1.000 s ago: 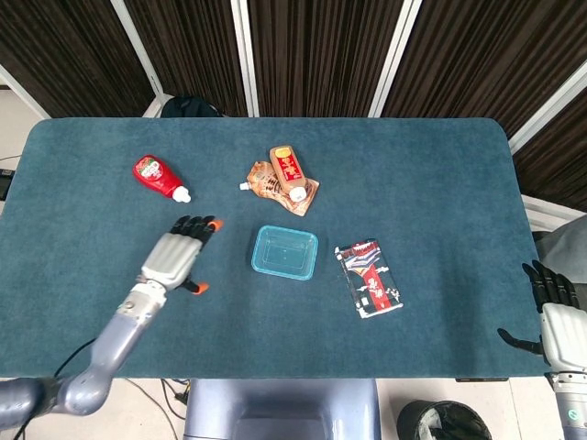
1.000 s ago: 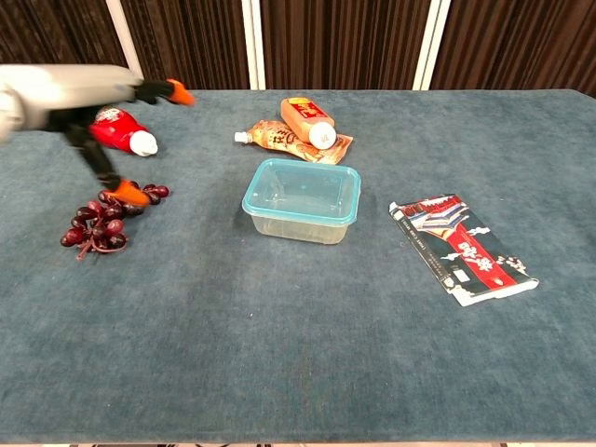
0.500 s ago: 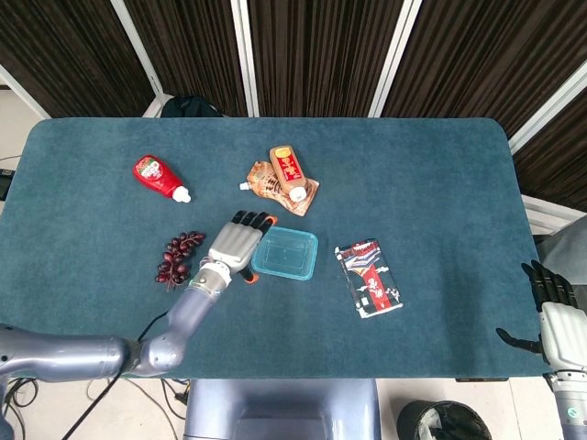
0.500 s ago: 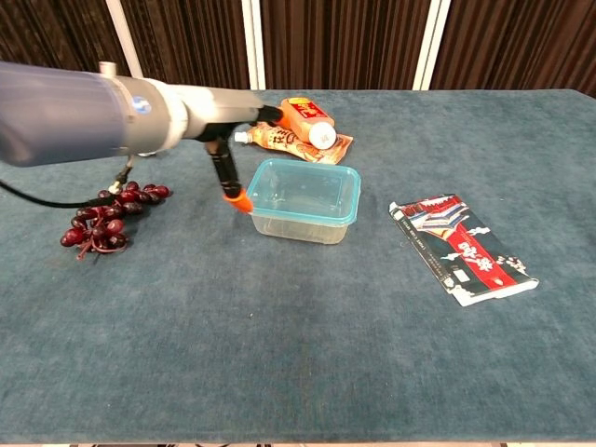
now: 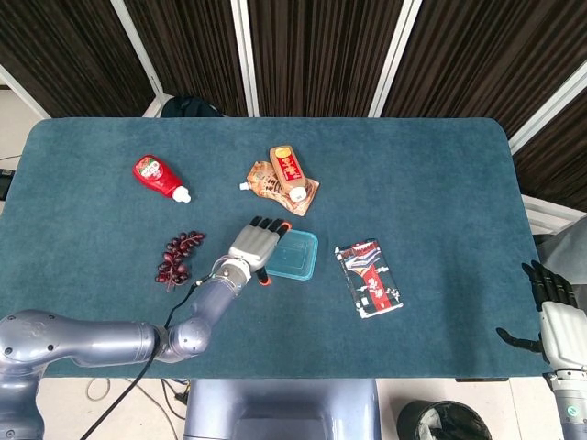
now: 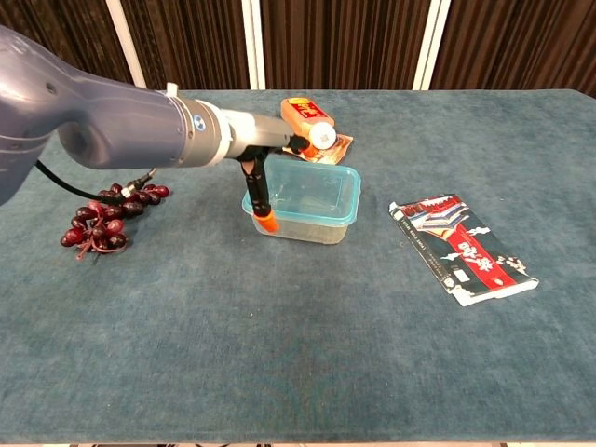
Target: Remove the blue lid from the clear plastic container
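The clear plastic container (image 5: 295, 256) (image 6: 312, 200) with its blue lid (image 6: 317, 186) on top stands at the middle of the table. My left hand (image 5: 256, 245) (image 6: 262, 166) hovers over the container's left end, holding nothing. Its fingers (image 6: 284, 142) reach across the far left edge, and the orange-tipped thumb (image 6: 266, 220) hangs down by the front left corner. Whether it touches the lid I cannot tell. My right hand (image 5: 554, 310) hangs off the table's near right corner, fingers apart and empty; the chest view does not show it.
A bunch of dark grapes (image 5: 177, 258) (image 6: 102, 219) lies left of the container, a red bottle (image 5: 158, 176) further back left. An orange bottle (image 5: 289, 171) (image 6: 310, 119) on a pouch (image 5: 264, 182) sits just behind the container. A red-and-white packet (image 5: 369, 278) (image 6: 461, 247) lies to its right.
My left hand has swept right, from above the grapes to the container's left end, uncovering the grapes. The container and my right hand have not moved.
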Robot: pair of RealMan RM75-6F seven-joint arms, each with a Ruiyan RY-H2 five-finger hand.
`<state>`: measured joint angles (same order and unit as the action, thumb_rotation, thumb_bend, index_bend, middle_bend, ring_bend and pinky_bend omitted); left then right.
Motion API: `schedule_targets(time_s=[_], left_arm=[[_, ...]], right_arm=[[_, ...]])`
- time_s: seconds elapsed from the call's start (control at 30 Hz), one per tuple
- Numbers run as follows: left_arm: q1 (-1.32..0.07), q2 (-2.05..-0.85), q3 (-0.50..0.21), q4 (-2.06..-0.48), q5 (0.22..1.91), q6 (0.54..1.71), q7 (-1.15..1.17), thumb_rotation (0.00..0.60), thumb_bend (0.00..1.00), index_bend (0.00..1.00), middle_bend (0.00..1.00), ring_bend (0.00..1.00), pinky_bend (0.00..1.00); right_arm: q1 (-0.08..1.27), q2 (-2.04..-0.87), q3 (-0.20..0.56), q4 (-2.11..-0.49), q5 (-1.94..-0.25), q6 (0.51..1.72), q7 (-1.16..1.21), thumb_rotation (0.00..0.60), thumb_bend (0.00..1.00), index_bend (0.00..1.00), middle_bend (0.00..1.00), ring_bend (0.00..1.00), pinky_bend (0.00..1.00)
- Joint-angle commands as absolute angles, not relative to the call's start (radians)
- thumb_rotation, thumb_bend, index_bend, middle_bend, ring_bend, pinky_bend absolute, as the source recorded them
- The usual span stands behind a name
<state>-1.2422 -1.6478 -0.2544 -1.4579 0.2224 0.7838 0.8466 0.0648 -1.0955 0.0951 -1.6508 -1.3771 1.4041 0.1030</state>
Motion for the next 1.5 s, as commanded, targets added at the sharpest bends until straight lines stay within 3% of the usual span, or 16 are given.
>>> schedule_targets(time_s=[0.03,0.47,0.63,1.07,1.33,1.5], left_arm=[[-1.259,-1.658,-0.246,-1.437,0.213,0.770,0.833,0.600,0.00,0.00,0.00,0.00,0.00],[-1.323,-1.729,-0.229,-1.317,0.198,0.719,0.778,0.600,0.00,0.00,0.00,0.00,0.00],[-1.332,-1.736,-0.221,-1.305,0.217,0.727,0.758,0.600,0.00,0.00,0.00,0.00,0.18],[-1.314,-1.691,-0.175,-1.378,0.391,0.717,0.701,0.600,0.00,0.00,0.01,0.06,0.29],[-1.298,-1.671,-0.147,-1.421,0.472,0.707,0.654,0.600,0.00,0.09,0.20,0.22,0.43],[-1.297,-1.664,-0.130,-1.431,0.472,0.705,0.638,0.600,0.00,0.11,0.22,0.24,0.44]], right_arm=[[0.064,-1.095,0.095,-1.652,-1.377,1.404,0.102,0.600,0.17,0.00,0.00,0.00,0.00],[0.063,-1.093,0.096,-1.661,-1.373,1.406,0.097,0.600,0.17,0.00,0.00,0.00,0.00],[0.063,-1.090,0.095,-1.664,-1.369,1.402,0.097,0.600,0.17,0.00,0.00,0.00,0.00],[0.060,-1.084,0.097,-1.683,-1.381,1.416,0.091,0.600,0.17,0.00,0.00,0.00,0.00],[0.056,-1.082,0.100,-1.697,-1.385,1.435,0.078,0.600,0.17,0.00,0.00,0.00,0.00],[0.054,-1.080,0.101,-1.700,-1.383,1.437,0.077,0.600,0.17,0.00,0.00,0.00,0.00]])
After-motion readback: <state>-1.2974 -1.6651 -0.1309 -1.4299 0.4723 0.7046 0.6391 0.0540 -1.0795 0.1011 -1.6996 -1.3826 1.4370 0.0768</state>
